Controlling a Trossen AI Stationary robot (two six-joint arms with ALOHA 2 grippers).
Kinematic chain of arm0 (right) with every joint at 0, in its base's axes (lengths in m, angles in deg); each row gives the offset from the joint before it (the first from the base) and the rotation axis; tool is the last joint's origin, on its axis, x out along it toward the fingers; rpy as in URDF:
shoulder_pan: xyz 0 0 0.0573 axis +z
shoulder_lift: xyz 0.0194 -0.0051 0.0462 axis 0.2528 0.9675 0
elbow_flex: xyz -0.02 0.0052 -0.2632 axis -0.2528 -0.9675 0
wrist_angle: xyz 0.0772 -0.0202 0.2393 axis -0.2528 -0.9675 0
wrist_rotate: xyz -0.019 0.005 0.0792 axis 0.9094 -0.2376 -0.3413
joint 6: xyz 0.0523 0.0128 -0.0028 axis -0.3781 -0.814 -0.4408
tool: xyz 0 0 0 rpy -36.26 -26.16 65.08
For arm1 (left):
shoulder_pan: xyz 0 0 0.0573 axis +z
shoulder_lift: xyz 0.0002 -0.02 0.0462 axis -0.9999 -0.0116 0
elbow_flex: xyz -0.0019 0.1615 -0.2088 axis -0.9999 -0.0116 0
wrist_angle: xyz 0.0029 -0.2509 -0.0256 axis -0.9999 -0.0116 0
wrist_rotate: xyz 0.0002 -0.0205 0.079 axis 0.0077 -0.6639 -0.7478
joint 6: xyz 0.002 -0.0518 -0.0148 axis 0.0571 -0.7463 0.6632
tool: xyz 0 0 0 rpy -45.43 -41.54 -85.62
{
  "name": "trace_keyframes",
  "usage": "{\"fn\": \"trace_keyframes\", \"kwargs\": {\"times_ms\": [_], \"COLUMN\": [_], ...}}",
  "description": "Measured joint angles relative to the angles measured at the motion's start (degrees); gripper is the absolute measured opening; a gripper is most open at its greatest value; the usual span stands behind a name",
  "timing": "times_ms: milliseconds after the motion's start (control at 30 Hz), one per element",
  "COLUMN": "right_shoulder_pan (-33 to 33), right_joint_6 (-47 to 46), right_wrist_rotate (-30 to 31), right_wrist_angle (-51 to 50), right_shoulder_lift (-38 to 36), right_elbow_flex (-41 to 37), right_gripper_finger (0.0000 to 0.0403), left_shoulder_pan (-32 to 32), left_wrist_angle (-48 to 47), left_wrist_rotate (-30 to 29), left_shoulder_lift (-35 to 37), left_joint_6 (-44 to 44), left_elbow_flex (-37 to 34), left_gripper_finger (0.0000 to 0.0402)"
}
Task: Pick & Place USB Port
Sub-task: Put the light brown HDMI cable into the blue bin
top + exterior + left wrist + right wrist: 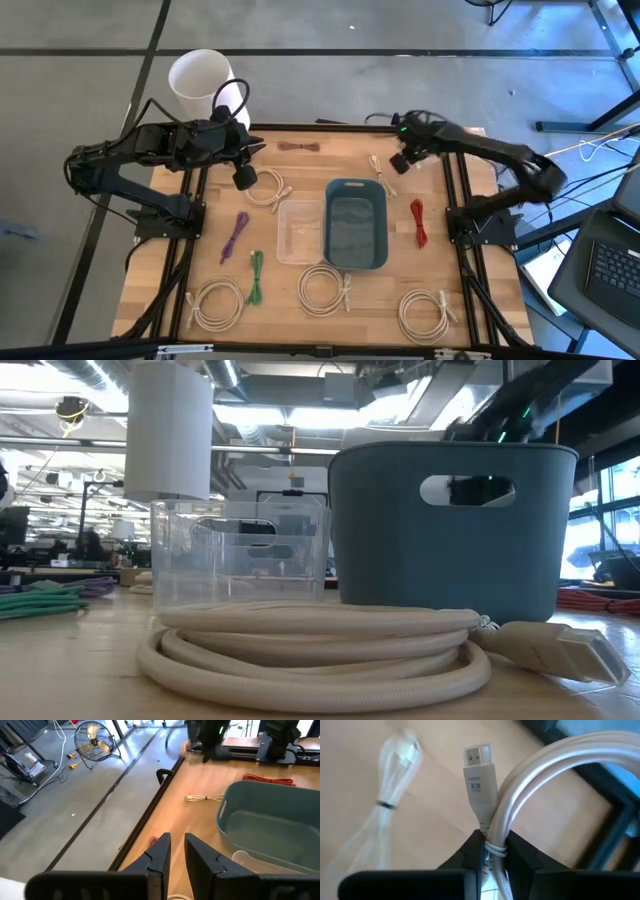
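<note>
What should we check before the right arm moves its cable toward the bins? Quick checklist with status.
1. Grasp: right gripper is shut on the white HDMI cable, plug and loop both above the fingers: ok.
2. Cable clear of the table: cannot tell.
3. Teal bin has nothing visible inside: ok.
4. Clear bin beside it, touching or nearly so, looks bare: ok.
5. Left gripper hovers near the table's far left, away from the bins: ok.
6. Small white cable lies between the right gripper and the teal bin, snag risk if the path is low: not ok.
</note>
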Motion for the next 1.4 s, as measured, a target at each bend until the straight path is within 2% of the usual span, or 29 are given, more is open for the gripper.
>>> {"fn": "trace_keyframes", "kwargs": {"times_ms": [67, 167, 267, 333, 400, 500, 633, 733, 800, 933, 1100, 1267, 1400], "right_shoulder_pan": [1.3, 4.0, 7.3, 10.3, 13.9, 20.8, 29.6, 33.1, 34.3, 35.2, 36.2, 36.3, 36.2], "right_joint_6": [-3.2, -10.4, -17.9, -24.0, -30.2, -34.3, -32.7, -30.7, -28.3, -18.7, -6.4, -2.1, -2.1], "right_wrist_rotate": [-6.7, -21.3, -35.6, -40.3, -39.8, -34.9, -31.3, -31.5, -32.3, -34.6, -34.0, -31.3, -28.4], "right_wrist_angle": [-3.1, -2.3, 6.0, 12.6, 17.5, 25.6, 39.7, 50.4, 52.6, 46.6, 29.3, 8.5, -5.4], "right_shoulder_lift": [-6.6, -15.5, -22.7, -26.1, -28.3, -28.6, -24.7, -20.4, -17.8, -13.6, -7.3, 0.1, 5.8], "right_elbow_flex": [2.3, 5.3, 6.4, 6.4, 6.4, 6.4, 6.4, 6.4, 8.2, 16.0, 30.2, 42.2, 46.9], "right_gripper_finger": [0.0054, 0.0054, 0.0054, 0.0054, 0.0054, 0.0054, 0.0054, 0.0054, 0.0054, 0.0054, 0.0054, 0.0054, 0.0054], "left_shoulder_pan": [0.0, 0.1, 0.3, 1.0, 1.8, 3.0, 4.0, 4.4, 4.4, 4.4, 4.4, 4.4, 4.4], "left_wrist_angle": [0.0, 0.0, 0.1, 0.2, 0.3, 0.2, 0.2, 0.2, 0.2, 0.3, 0.3, 0.2, 0.2], "left_wrist_rotate": [-0.1, -1.6, -3.7, -4.1, -4.0, -2.9, -1.4, -0.5, 0.2, 0.5, 0.5, 0.4, 0.4], "left_shoulder_lift": [0.0, 0.0, 0.0, 0.0, 0.0, 0.0, 0.0, 0.0, 0.0, 0.0, 0.0, 0.0, 0.0], "left_joint_6": [-0.7, -0.9, -0.8, 0.3, 0.6, 0.6, 0.1, 0.0, 0.0, 0.0, 1.7, 3.1, 3.2], "left_elbow_flex": [0.0, 0.0, 0.0, 0.0, 0.0, 0.0, 0.0, 0.0, 0.0, 0.0, 0.0, 0.0, 0.0], "left_gripper_finger": [0.0049, 0.0046, 0.0043, 0.0043, 0.0043, 0.0043, 0.0042, 0.0043, 0.0042, 0.004, 0.004, 0.004, 0.0037]}}
